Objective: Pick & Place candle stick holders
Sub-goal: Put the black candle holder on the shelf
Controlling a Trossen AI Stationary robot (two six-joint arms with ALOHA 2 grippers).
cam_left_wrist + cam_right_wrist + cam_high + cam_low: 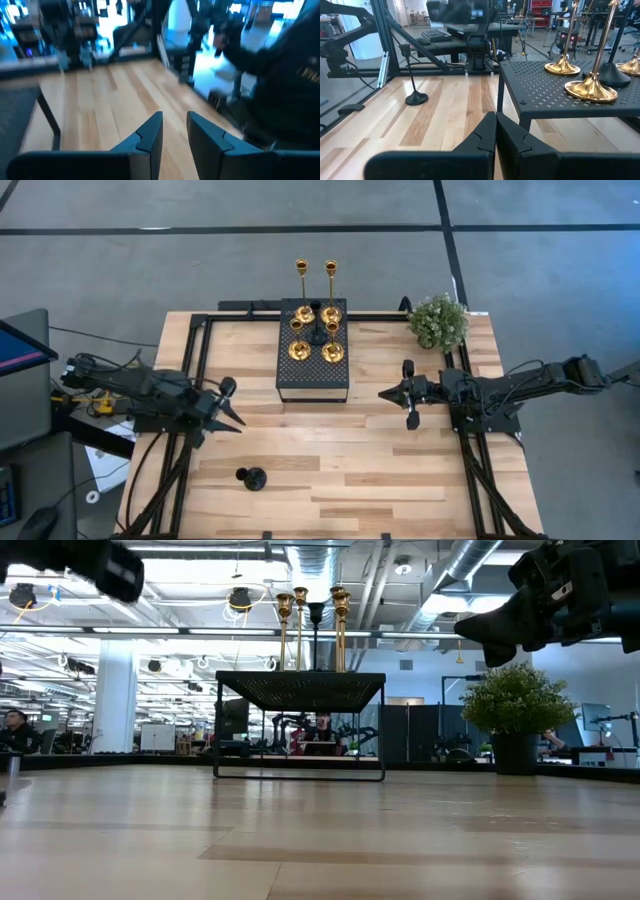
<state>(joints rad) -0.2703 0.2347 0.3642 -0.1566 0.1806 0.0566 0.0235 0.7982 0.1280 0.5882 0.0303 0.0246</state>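
Four gold candle stick holders (300, 350) and one black holder (316, 335) stand by their round bases on the black perforated platform (312, 378) at the table's far middle. A second black holder (251, 477) stands on the wood near the front edge, also in the right wrist view (415, 97). My left gripper (237, 425) hovers left of the platform, pointing level, open, with nothing between its fingers (150, 135). My right gripper (384, 393) hovers right of the platform, shut and empty (495, 130), facing the platform's side.
A small green plant (438, 320) in a dark pot stands at the far right corner. Black frame rails (195, 370) run along the table's left and right sides. Bare wood lies between the platform and the front edge.
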